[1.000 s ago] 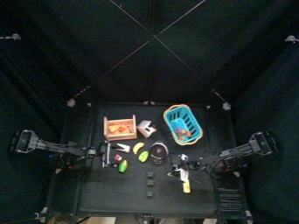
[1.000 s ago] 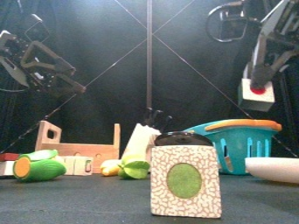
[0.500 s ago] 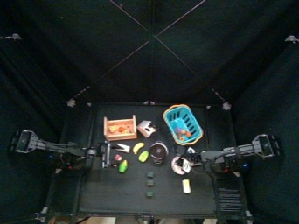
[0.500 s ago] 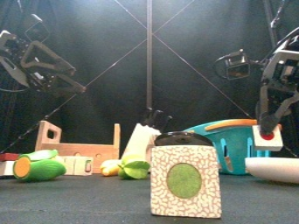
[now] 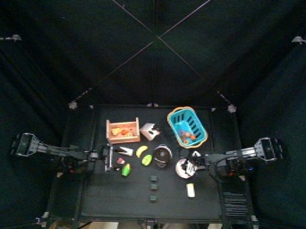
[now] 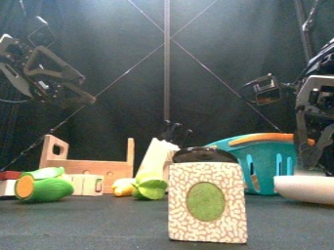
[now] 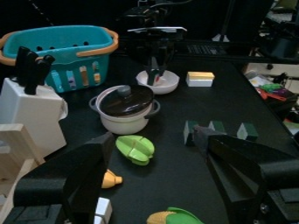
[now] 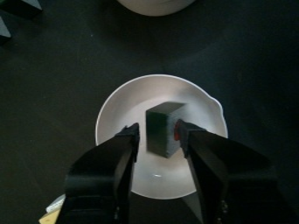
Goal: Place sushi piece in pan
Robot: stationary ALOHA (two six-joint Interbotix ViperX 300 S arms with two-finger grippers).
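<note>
The sushi piece (image 8: 165, 131), grey-green with a red edge, sits inside a white dish (image 8: 128, 109), between the jaws of my right gripper (image 8: 160, 133), which is open. In the top view the right gripper (image 5: 192, 166) is low over this dish (image 5: 184, 170), right of the middle. The white pot with a dark lid stands beside the dish, nearer the table's middle (image 5: 163, 161), and holds no sushi. My left gripper (image 7: 149, 188) is open and empty, raised at the table's left (image 5: 93, 159).
A blue basket (image 5: 188, 126) stands behind the dish and a wooden crate (image 5: 122, 131) at the back left. A white knife block (image 7: 30, 96), green toy vegetables (image 7: 135, 149), dark blocks (image 7: 216, 131) and a yellow piece (image 5: 189, 190) lie around. A patterned sushi block is at the front.
My right gripper has come down from high above the table with the sushi piece to the white dish. The left arm has not moved.
</note>
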